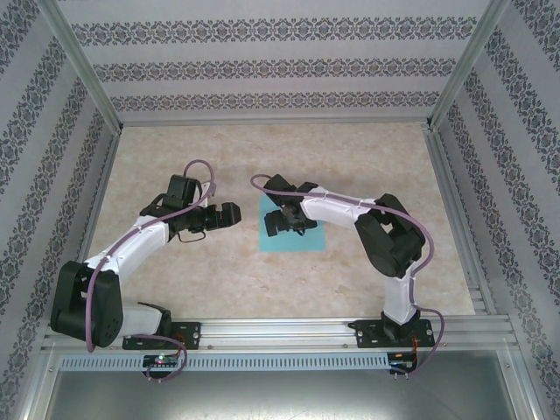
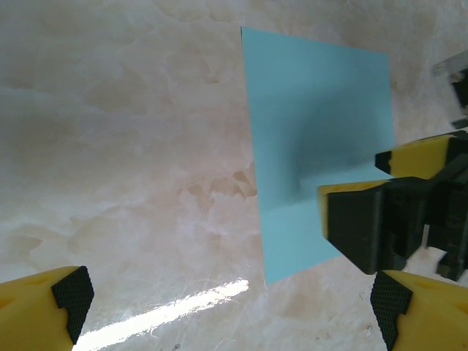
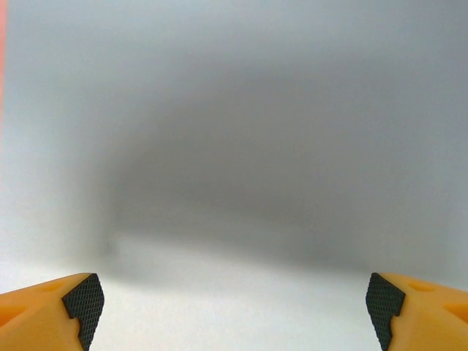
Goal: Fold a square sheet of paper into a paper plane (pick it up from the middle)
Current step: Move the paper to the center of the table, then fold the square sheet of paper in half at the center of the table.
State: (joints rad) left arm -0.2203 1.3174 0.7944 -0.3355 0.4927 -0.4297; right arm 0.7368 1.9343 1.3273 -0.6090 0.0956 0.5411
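The square sheet of paper (image 1: 297,241) lies turquoise side up on the table, a flat unfolded square and not a paper plane. My right gripper (image 1: 289,224) hangs over its far half, pointing down with the jaws wide open. In the right wrist view the gripper (image 3: 234,307) is close above the paper (image 3: 234,146), which looks washed-out grey there, and nothing sits between the fingertips. My left gripper (image 1: 232,214) is open just left of the sheet. Its wrist view shows the sheet (image 2: 314,131) ahead and to the right, with the right gripper's fingers (image 2: 365,227) on it.
The marble-patterned tabletop (image 1: 175,149) is bounded by patterned walls (image 1: 262,61) and aluminium posts on three sides, with the rail (image 1: 280,332) carrying both arm bases at the near edge. Bare table (image 2: 131,146) lies under and left of the left gripper.
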